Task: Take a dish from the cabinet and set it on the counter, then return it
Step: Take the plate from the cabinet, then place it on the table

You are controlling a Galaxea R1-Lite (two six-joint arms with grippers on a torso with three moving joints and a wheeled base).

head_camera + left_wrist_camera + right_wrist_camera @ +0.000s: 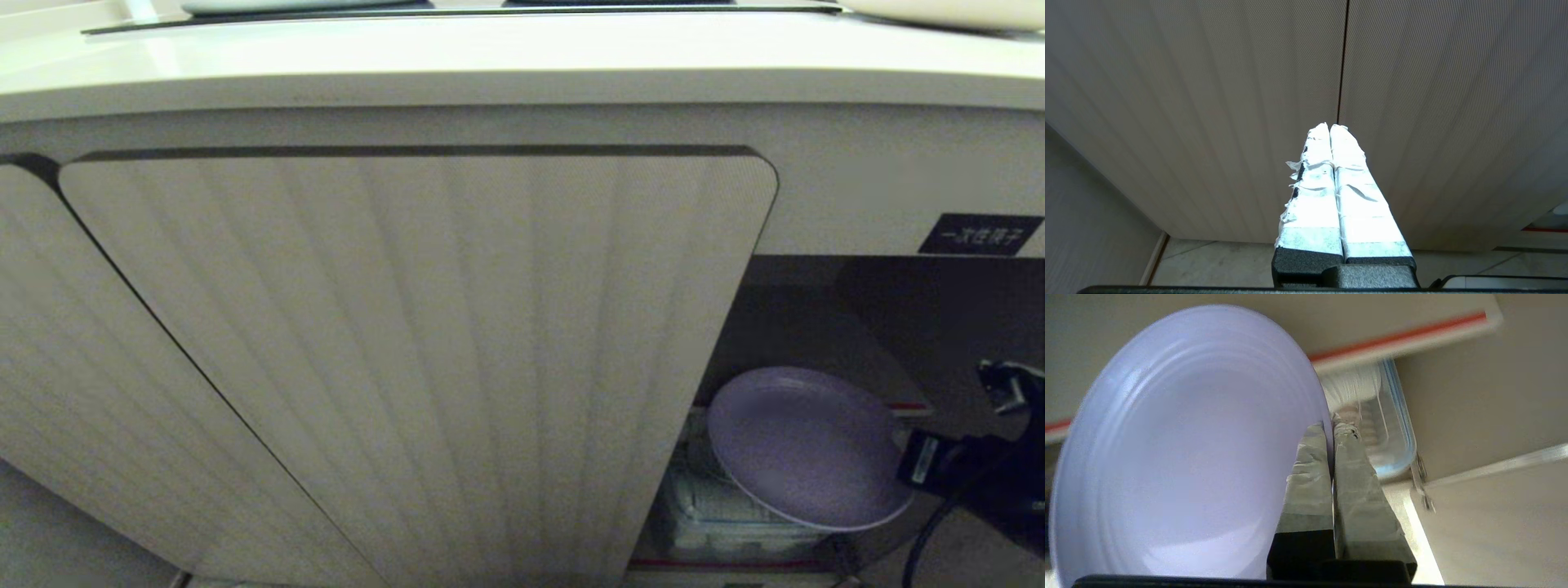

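Cabinet (408, 327) door standing open; right gripper (1331, 428) fingers clamping dish (1188, 449) rim, carrying it out; next lifting to table (490, 57). Left gripper (1329, 128) idling, closed empty.

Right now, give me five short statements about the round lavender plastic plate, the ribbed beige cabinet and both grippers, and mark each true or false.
1. The right gripper is shut on the rim of the round lavender plastic plate. True.
2. The plate lies flat on the cream countertop. False: it is held tilted at the open part of the ribbed beige cabinet.
3. The left gripper is shut and holds nothing. True.
4. A clear storage container sits behind the plate. True.
5. The black label sits on the ribbed door. False: it is on the plain panel above the opening.
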